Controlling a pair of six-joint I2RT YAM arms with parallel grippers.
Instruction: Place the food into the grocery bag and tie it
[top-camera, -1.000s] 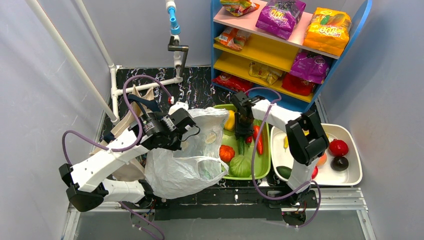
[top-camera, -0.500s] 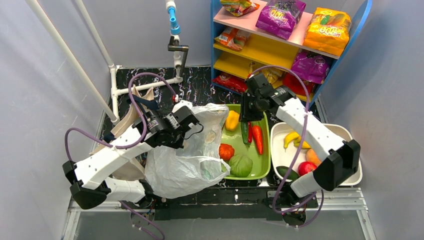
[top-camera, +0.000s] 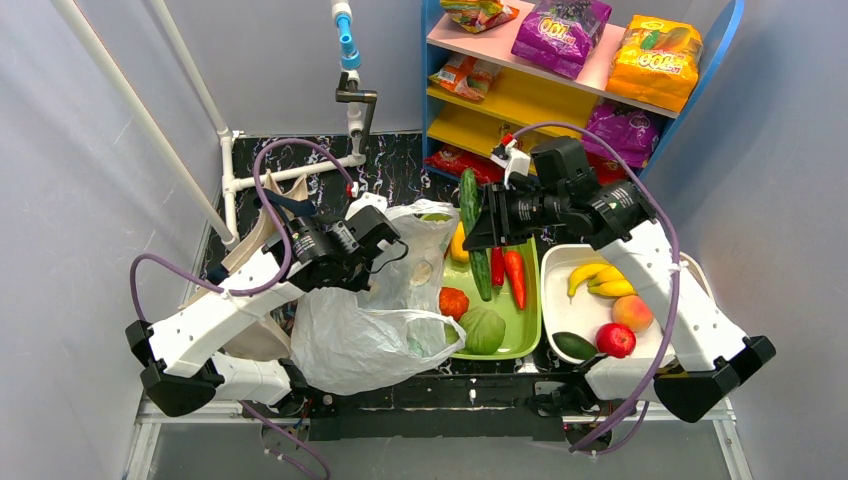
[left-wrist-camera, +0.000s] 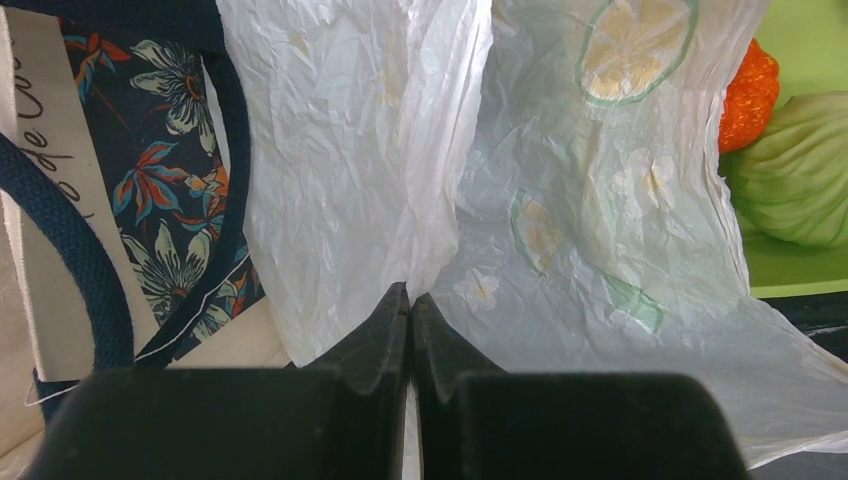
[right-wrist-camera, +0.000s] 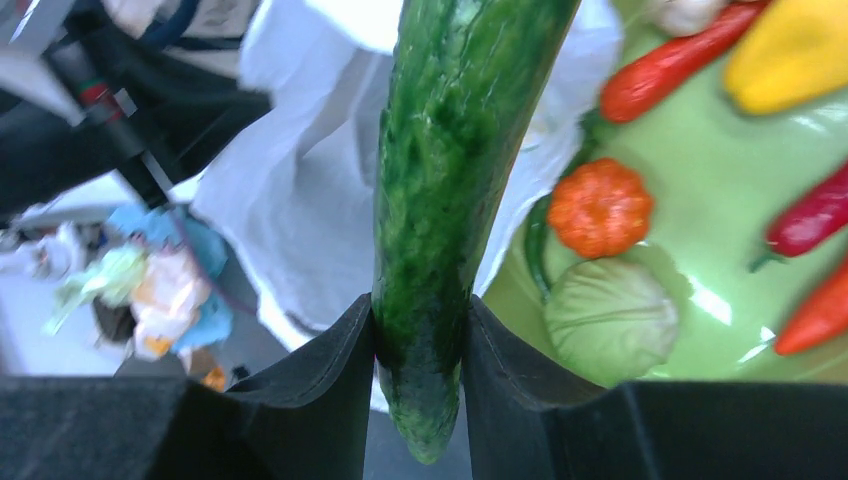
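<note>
The white grocery bag (top-camera: 370, 335) lies open at centre left. My left gripper (top-camera: 372, 238) is shut on its upper edge; in the left wrist view the jaws (left-wrist-camera: 410, 297) pinch the plastic (left-wrist-camera: 600, 250). My right gripper (top-camera: 480, 225) is shut on a long green cucumber (top-camera: 483, 275), held above the green tray (top-camera: 532, 335) beside the bag mouth. In the right wrist view the cucumber (right-wrist-camera: 450, 170) stands between the fingers (right-wrist-camera: 420, 335) with the bag (right-wrist-camera: 310, 200) behind it. A banana (top-camera: 600, 280) and a peach (top-camera: 632, 312) lie in the white tray (top-camera: 580, 318). Purple (top-camera: 560, 30) and orange-yellow (top-camera: 655, 60) packets sit on the shelf.
The green tray holds a cabbage (top-camera: 482, 330), a small orange pumpkin (top-camera: 453, 302), red peppers (top-camera: 515, 280) and a yellow pepper (top-camera: 460, 243). A canvas tote (top-camera: 255, 240) lies left of the bag. A white pipe frame (top-camera: 290, 175) and a blue shelf unit (top-camera: 540, 100) stand behind.
My right gripper has lifted the cucumber out of the green tray and tilted it up beside the bag mouth. My left gripper still holds the bag edge, slightly higher.
</note>
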